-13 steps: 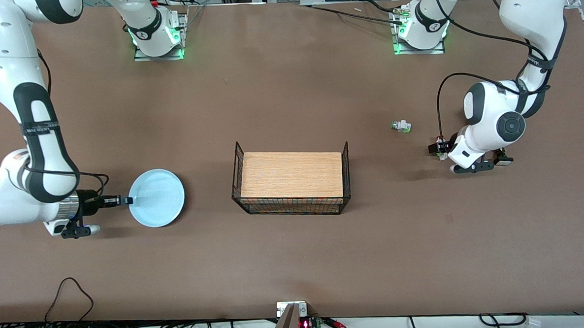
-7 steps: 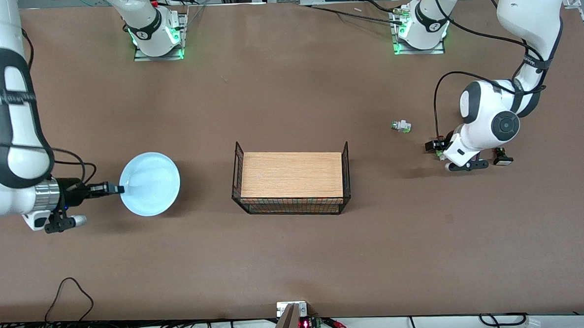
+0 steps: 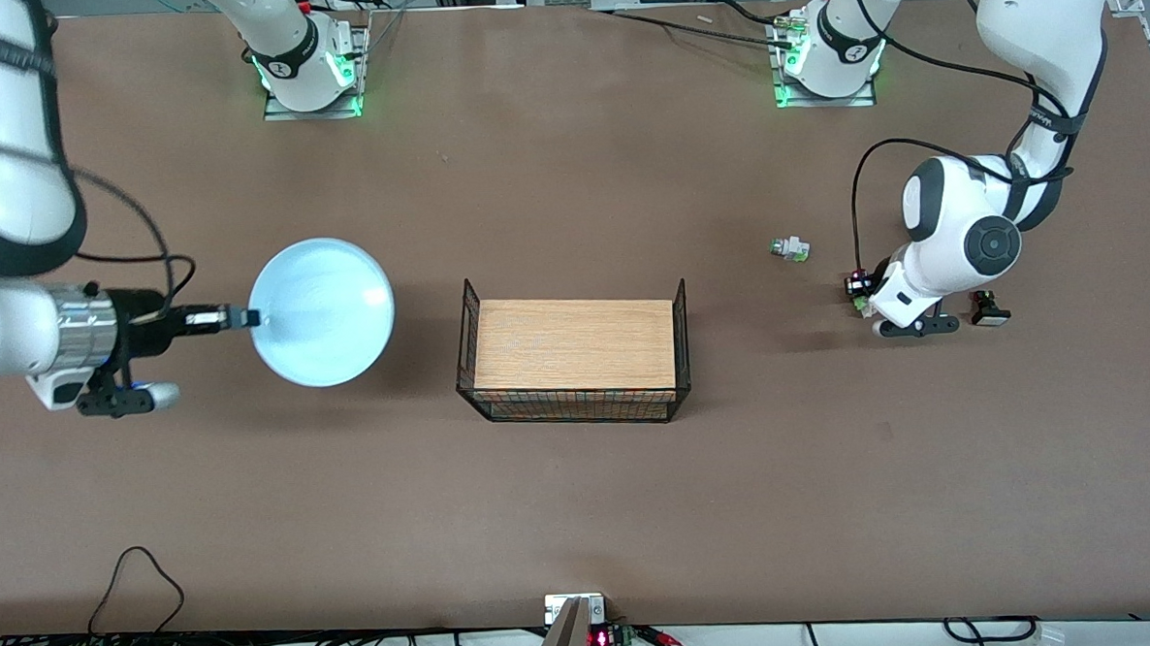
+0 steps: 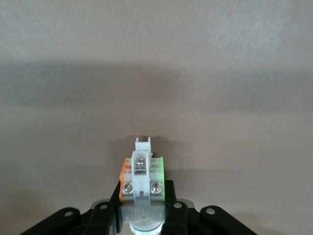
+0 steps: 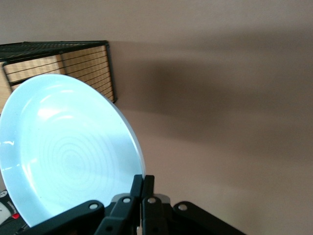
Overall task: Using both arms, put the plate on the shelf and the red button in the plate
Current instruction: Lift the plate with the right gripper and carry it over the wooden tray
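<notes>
We are pinching the round pale-blue plate (image 3: pixel 321 312) by its rim in the right gripper (image 3: pixel 241 318) fingers, keeping it level; left gripper (image 4: pixel 142 215) fingers are clamping the small white red-capped button (image 4: pixel 141 175) squarely.

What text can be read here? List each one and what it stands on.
Nothing reads clearly.
Left arm's band: lettering, too small to read.
Red display at the table's edge: glowing marks, too small to read.
Plate and red button: no text.
</notes>
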### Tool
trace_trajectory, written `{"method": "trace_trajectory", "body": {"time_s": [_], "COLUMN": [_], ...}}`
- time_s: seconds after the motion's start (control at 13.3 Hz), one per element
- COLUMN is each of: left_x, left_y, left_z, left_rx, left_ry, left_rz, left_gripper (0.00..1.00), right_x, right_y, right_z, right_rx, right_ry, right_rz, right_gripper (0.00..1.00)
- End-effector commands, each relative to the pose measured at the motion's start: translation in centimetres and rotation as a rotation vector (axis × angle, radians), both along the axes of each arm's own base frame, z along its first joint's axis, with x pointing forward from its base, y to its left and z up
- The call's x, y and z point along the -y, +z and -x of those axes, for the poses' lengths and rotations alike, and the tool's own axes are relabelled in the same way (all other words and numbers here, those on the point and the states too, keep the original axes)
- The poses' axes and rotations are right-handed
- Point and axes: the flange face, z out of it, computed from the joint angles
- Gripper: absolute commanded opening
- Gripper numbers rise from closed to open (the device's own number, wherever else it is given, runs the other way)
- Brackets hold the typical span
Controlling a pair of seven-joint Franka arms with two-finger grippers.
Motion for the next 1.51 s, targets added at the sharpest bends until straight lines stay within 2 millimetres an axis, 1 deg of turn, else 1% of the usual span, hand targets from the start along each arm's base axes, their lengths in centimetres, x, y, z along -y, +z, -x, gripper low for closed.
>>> {"method": "trace_trajectory", "body": {"time_s": [0.0,0.08,0.15,0.23,0.38,0.45,0.53,0.68,0.83,0.9,0.98,1.06,1.13,1.21,1.28,1.43], "left_x": [0.0,0.2,0.4,0.3,0.2,0.2,0.2,0.5,0.2,0.2,0.5,0.8,1.3,2.0,2.1,2.0], "left_y": [4.5,6.5,8.7,11.2,16.3,19.1,22.9,28.6,32.4,34.4,36.3,37.8,37.8,37.6,37.5,37.2], "left_z": [-1.3,-2.1,-2.7,-3.6,-5.3,-6.3,-7.5,-8.6,-9.3,-9.5,-9.4,-9.2,-9.2,-9.2,-9.3,-9.3], "left_rx": [0.053,0.071,0.075,0.074,0.045,0.032,0.025,0.019,0.066,0.091,0.093,0.094,0.089,0.085,0.083,0.073], "left_ry": [-0.007,-0.007,-0.011,-0.011,-0.004,-0.004,-0.009,-0.025,-0.023,-0.025,-0.029,-0.036,-0.044,-0.057,-0.058,-0.059], "left_rz": [0.007,0.007,0.008,0.008,0.008,0.009,0.011,0.013,0.014,0.014,0.015,0.015,0.016,0.015,0.014,0.009], "left_gripper": [0.00,0.00,0.00,0.00,0.00,0.00,0.00,0.00,0.00,0.00,0.00,0.00,0.00,0.00,0.00,0.00], "right_x": [-6.5,-8.9,-11.3,-13.4,-16.7,-17.9,-19.4,-22.4,-26.1,-28.0,-28.9,-29.4,-29.6,-30.4,-31.1,-31.9], "right_y": [2.2,3.1,3.5,3.6,3.8,3.9,3.8,2.9,1.2,0.7,-0.3,-1.6,-2.3,-2.6,-3.0,-4.2], "right_z": [0.9,1.4,2.0,2.6,3.4,3.6,4.0,4.5,5.3,5.8,6.1,6.2,6.2,6.6,6.9,6.9], "right_rx": [-0.021,-0.018,-0.021,-0.028,-0.012,0.011,0.031,0.078,0.127,0.163,0.177,0.181,0.193,0.199,0.204,0.230], "right_ry": [-0.019,-0.031,-0.045,-0.062,-0.084,-0.083,-0.068,-0.052,-0.030,-0.011,-0.015,-0.027,-0.034,-0.026,-0.017,-0.020], "right_rz": [0.066,0.082,0.097,0.112,0.123,0.125,0.129,0.145,0.184,0.202,0.214,0.215,0.212,0.208,0.208,0.224], "right_gripper": [0.00,0.00,0.00,0.00,0.00,0.00,0.00,0.00,0.00,0.00,0.00,0.00,0.00,0.00,0.00,0.00]}}
